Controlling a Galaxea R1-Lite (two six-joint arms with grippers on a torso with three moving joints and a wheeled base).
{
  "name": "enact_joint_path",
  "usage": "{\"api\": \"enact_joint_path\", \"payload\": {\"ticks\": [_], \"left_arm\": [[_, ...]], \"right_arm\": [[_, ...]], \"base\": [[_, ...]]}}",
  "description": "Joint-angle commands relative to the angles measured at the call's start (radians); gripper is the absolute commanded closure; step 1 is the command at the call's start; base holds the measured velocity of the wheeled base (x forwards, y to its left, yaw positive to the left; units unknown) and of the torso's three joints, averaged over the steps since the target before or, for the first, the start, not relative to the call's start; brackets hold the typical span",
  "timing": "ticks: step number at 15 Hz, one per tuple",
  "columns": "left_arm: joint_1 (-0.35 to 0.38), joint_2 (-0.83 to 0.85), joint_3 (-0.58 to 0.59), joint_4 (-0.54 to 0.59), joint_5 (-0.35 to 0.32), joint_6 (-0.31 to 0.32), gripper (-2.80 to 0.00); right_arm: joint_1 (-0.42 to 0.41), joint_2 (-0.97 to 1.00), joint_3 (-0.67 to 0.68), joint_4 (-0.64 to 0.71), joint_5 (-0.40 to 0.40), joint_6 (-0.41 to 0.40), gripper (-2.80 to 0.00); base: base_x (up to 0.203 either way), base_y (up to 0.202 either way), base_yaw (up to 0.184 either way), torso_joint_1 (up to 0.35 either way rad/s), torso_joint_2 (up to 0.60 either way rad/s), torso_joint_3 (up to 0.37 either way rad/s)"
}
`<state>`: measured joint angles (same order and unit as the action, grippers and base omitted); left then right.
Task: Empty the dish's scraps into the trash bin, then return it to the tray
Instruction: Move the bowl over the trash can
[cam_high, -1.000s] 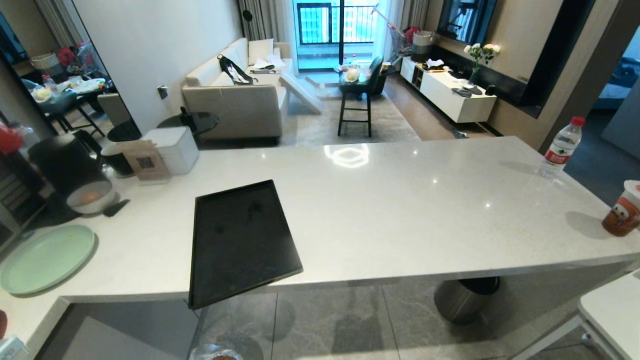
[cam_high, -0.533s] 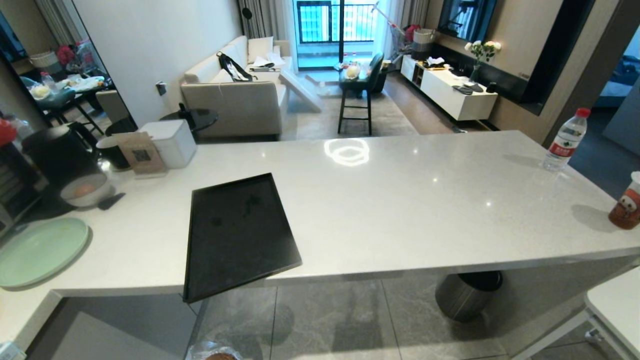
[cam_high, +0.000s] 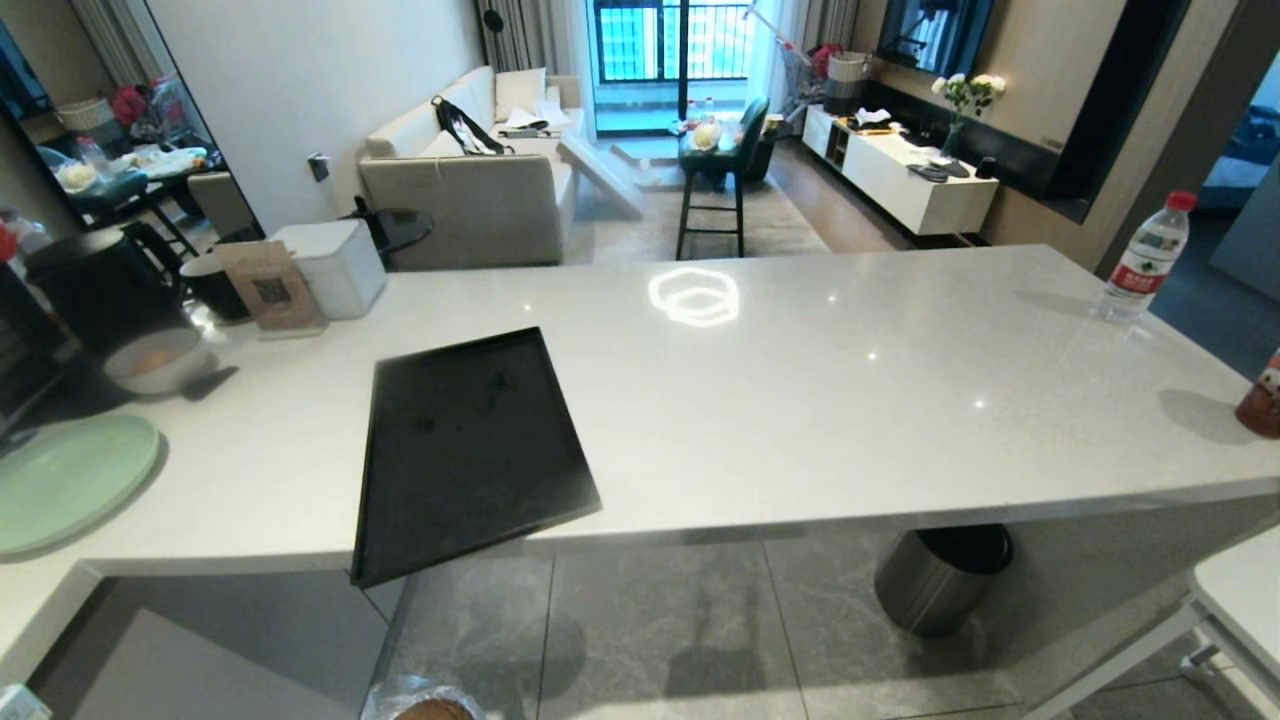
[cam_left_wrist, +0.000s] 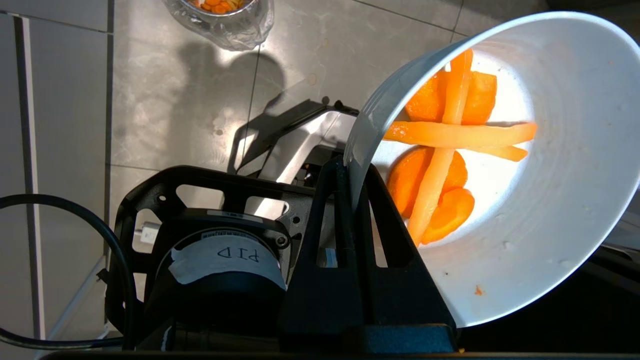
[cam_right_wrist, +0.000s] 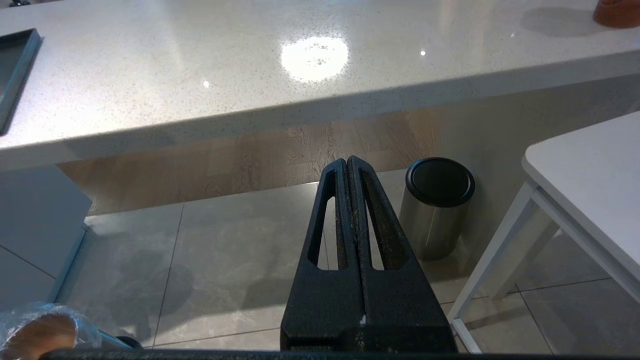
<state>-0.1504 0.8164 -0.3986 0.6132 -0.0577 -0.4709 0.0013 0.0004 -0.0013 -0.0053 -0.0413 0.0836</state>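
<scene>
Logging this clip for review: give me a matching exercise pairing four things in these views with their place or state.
Things:
1. dish
2. tray
3. trash bin
4. right end effector

Places or states:
A. shut on nothing, over the floor
B. on the floor, scraps already inside
C. pinched at its rim by the left end effector, scraps inside
D. on the counter, one corner overhanging the edge

Pairs: 1-C, 2-D, 3-B, 4-A

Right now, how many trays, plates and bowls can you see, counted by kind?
Trays: 1, the black tray
Plates: 1, the green plate
Bowls: 2, the white bowl on the counter and the dish held in the left claw
Total: 4
</scene>
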Motion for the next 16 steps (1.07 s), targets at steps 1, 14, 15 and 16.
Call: {"api": "enact_joint_path", "payload": {"ticks": [1,14,15,16], "left_arm": [[-0.001,0.001,0.007,0.002,-0.001,-0.003,0.00],[-0.011,0.004,0.009,0.002,-0.001,-0.005,0.00],[-0.012,0.004,0.008,0.002,-0.001,-0.005,0.00],[-0.012,0.004,0.007,0.002,-0.001,-0.005,0.00]], "right_arm": [[0.000,0.001,0.001,-0.001,0.000,0.001,0.00],[0.000,0.001,0.001,-0.001,0.000,0.001,0.00],[0.000,0.001,0.001,-0.001,0.000,0.001,0.00],[0.000,0.001,0.000,-0.001,0.000,0.001,0.00]], "base": [[0.000,0.000,0.000,-0.127,0.35,0.208],[0.000,0.000,0.000,-0.157,0.45,0.291],[0.000,0.000,0.000,-0.158,0.53,0.369],[0.000,0.000,0.000,-0.144,0.52,0.373]]}}
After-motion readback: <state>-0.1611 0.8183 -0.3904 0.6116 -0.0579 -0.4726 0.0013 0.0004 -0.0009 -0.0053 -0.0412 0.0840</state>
